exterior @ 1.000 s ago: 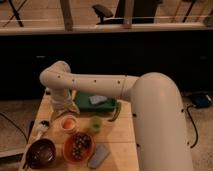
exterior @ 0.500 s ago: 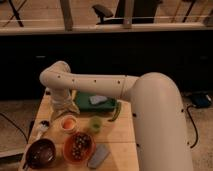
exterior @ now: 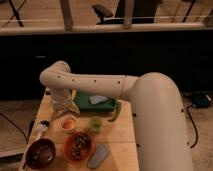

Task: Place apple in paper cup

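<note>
The big white robot arm [exterior: 150, 100] is smooth and round like a pipe, and it bends over the wooden table [exterior: 122, 135]. The table is pale and flat. Near its back edge sits a dark green tray [exterior: 85, 100], with a long green pepper [exterior: 116, 112] lying just beside it.

By the front edge is a shiny dark bowl [exterior: 41, 152] at the left corner, and next to it an orange bowl [exterior: 79, 146] full of dark bits. A flat grey sponge [exterior: 98, 155] lies by that.

The gripper [exterior: 65, 106] hangs right above the paper cup [exterior: 69, 123], near the left edge. The apple [exterior: 69, 122], small and round, looks like it already sits inside the white cup. So the job seems nearly done; only pulling away is left. A small green cup [exterior: 95, 123] stands beside it.
</note>
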Robot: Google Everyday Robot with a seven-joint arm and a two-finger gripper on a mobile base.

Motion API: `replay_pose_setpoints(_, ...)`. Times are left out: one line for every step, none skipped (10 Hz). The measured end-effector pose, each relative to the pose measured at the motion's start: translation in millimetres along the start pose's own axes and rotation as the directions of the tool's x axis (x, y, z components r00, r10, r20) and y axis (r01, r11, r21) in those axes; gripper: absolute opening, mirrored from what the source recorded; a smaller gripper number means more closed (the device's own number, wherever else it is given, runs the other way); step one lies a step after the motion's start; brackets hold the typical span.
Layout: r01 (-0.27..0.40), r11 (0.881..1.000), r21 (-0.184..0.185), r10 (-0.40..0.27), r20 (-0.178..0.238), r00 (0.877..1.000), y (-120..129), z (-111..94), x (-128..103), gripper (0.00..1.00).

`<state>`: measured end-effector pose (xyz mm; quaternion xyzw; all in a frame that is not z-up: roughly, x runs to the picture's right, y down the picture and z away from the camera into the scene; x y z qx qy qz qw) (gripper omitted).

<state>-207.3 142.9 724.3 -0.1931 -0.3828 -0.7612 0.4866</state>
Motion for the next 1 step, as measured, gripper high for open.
replay_pose_setpoints(0.000,1.000,0.000,0.000,0.000,1.000,0.0,0.0,0.0,0.80)
